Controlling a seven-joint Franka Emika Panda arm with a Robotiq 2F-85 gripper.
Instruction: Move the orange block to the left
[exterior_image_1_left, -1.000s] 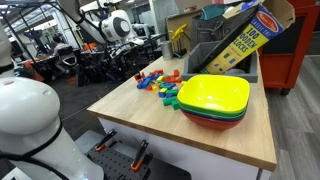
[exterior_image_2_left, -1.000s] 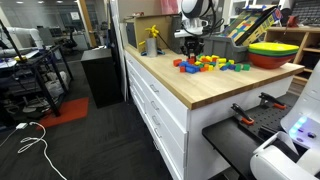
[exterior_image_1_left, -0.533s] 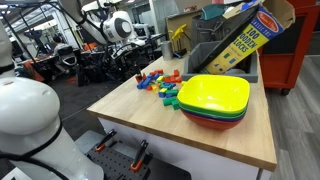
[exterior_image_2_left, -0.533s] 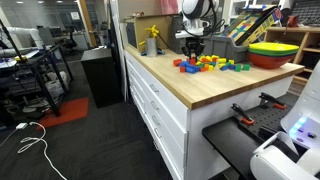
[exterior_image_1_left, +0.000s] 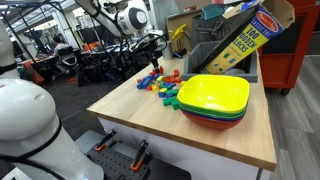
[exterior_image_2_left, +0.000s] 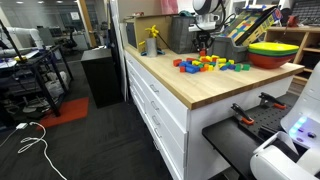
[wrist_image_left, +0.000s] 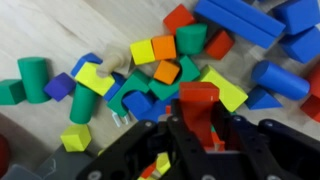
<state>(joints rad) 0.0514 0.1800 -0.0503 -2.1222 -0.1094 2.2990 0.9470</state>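
My gripper (wrist_image_left: 198, 112) is shut on an orange-red block (wrist_image_left: 197, 96) and holds it above the pile of coloured blocks (wrist_image_left: 160, 60). In both exterior views the gripper (exterior_image_1_left: 153, 62) (exterior_image_2_left: 204, 45) hangs just over the pile (exterior_image_1_left: 165, 86) (exterior_image_2_left: 210, 64) on the wooden table top (exterior_image_1_left: 150, 125). Under the held block lie blue, green, yellow and smaller orange blocks. The held block hides part of the pile below it.
A stack of yellow, green and red bowls (exterior_image_1_left: 215, 100) (exterior_image_2_left: 272, 50) stands beside the pile. A wood-blocks box (exterior_image_1_left: 245, 35) and a grey bin stand behind. A cup of yellow tools (exterior_image_2_left: 152, 40) stands at the table's far end. A table edge runs close to the pile.
The arm has swung sideways over the block pile, to the right in both exterior views, and the gripper sits a little higher than before.
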